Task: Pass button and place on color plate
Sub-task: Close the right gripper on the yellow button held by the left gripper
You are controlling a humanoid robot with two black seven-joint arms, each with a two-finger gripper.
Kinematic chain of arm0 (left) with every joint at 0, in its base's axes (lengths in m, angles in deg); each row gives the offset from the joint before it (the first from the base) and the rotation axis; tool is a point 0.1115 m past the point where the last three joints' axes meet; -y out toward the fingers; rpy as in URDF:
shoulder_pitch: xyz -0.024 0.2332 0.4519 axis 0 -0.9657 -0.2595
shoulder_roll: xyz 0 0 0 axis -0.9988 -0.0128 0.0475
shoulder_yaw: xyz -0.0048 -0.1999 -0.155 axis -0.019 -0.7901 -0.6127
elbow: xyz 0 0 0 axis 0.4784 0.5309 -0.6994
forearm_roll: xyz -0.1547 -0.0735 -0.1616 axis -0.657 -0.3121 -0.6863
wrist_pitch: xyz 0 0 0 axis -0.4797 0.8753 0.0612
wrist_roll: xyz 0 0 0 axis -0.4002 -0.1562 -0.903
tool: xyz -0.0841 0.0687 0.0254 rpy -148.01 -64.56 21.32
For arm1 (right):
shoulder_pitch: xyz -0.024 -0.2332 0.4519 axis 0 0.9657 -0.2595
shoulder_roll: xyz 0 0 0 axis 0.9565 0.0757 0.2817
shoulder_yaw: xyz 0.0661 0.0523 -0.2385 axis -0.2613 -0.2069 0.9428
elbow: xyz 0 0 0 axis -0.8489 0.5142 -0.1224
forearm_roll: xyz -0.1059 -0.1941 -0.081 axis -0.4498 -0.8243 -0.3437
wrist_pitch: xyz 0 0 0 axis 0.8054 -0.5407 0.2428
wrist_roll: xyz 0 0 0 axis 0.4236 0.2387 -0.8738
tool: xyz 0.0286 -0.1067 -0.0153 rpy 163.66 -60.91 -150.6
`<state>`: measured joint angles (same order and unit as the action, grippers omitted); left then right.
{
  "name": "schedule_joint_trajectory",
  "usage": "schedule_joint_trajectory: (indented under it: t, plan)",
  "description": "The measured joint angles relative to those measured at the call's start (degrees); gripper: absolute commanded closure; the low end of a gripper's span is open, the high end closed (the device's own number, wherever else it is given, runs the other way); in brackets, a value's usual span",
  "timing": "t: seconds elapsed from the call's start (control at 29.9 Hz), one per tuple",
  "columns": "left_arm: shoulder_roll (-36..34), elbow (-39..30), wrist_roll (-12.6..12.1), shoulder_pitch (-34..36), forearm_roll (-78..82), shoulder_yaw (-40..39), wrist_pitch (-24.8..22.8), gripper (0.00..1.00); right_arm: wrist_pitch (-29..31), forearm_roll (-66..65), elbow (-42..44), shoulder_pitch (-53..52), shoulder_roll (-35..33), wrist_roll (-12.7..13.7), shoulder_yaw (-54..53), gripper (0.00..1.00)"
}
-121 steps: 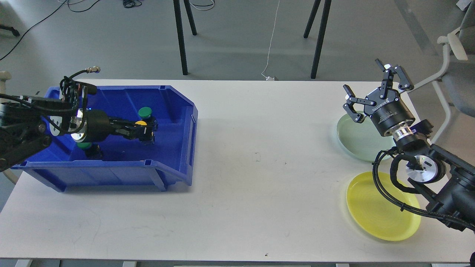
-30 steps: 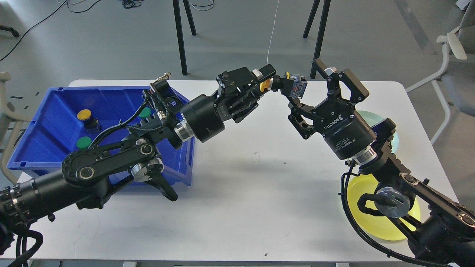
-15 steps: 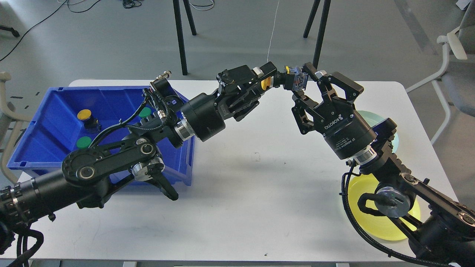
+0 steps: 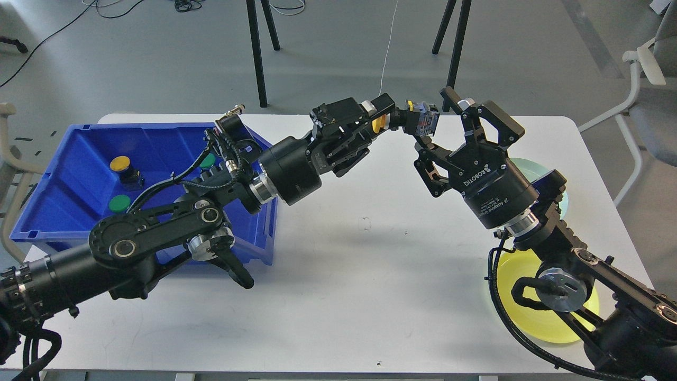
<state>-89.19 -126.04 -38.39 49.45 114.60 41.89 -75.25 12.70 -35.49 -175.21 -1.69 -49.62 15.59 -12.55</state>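
My left gripper point(image 4: 378, 123) is shut on a yellow-capped button point(image 4: 378, 125) and holds it high above the table's far middle. The button's black and grey body point(image 4: 421, 121) sticks out to the right. My right gripper point(image 4: 435, 119) is open, with one finger above and one below that body end; I cannot tell if they touch it. A yellow plate point(image 4: 550, 325) lies at the front right, partly under my right arm. A pale green plate point(image 4: 529, 163) lies behind it, mostly hidden by the arm.
A blue bin point(image 4: 158, 140) stands at the left with a yellow button point(image 4: 120, 164) and two green buttons point(image 4: 119, 202) point(image 4: 207, 160) inside. My left arm crosses over the bin's right wall. Chair and stand legs are beyond the table.
Four seconds ago my left gripper was in the bin; it now holds the button up at centre. Just now my right gripper moved slightly right, back from the button's body, jaws still open.
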Motion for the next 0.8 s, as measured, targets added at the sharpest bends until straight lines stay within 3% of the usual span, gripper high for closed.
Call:
schedule_joint_trajectory:
  t: [0.6, 0.74, 0.8]
  plan:
    - [0.00, -0.05, 0.19, 0.03, -0.09, 0.03, -0.02, 0.99, 2.01, 0.55, 0.31, -0.47, 0.50, 0.12, 1.58, 0.04]
    - [0.00, -0.05, 0.19, 0.03, 0.29, 0.12, -0.02, 0.99, 1.77, 1.98, 0.98, -1.09, 0.55, 0.12, 1.65, 0.07]
    - [0.00, -0.05, 0.19, 0.04, 0.82, 0.12, -0.02, 0.99, 1.74, 2.50, 1.37, -1.29, 0.56, 0.12, 1.67, 0.13]
